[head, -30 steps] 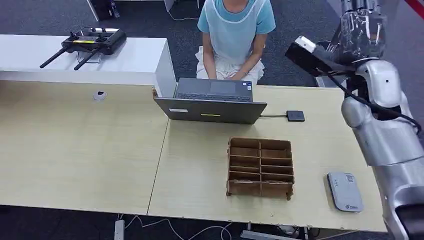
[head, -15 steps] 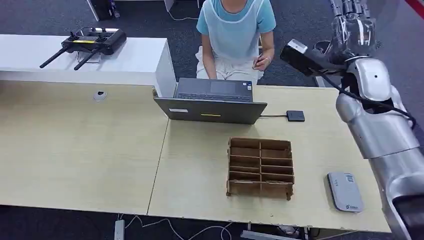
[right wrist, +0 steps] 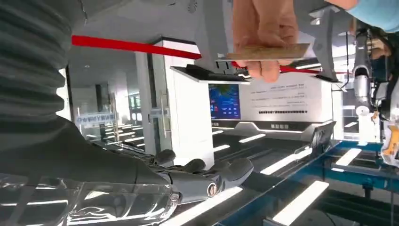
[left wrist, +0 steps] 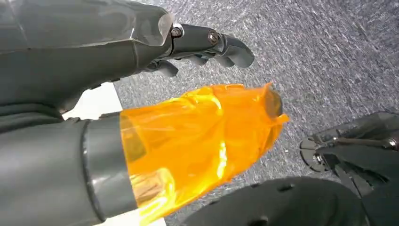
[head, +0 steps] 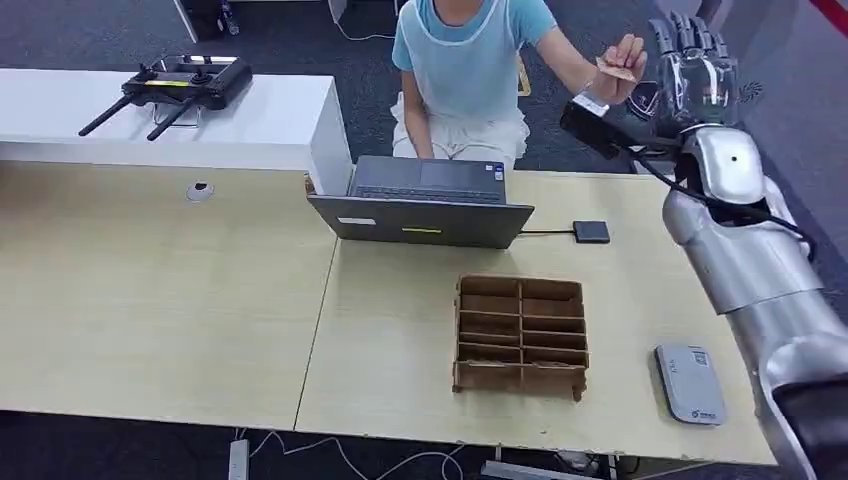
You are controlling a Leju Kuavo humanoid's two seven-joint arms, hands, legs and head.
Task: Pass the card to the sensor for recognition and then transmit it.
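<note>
A person seated behind the laptop holds a brownish card [head: 617,69] up in one raised hand, just beside my right hand [head: 692,58]. My right hand is lifted high at the table's far right, fingers spread upward, holding nothing. In the right wrist view the card [right wrist: 269,52] is pinched in the person's fingers, apart from my dark fingers [right wrist: 207,175]. A grey sensor pad [head: 690,384] lies flat near the table's front right corner. My left hand [left wrist: 155,94] hangs over grey carpet, its thumb wrapped in orange film, nothing in it.
An open laptop [head: 425,203] stands at the table's back middle, wired to a small black box [head: 591,232]. A brown cardboard divider tray [head: 521,336] sits in front of it. A white counter [head: 270,120] at the back left carries a black controller [head: 185,85].
The person has raised a hand from the lap and brought the card up beside my right hand. My right arm has shifted slightly toward the person.
</note>
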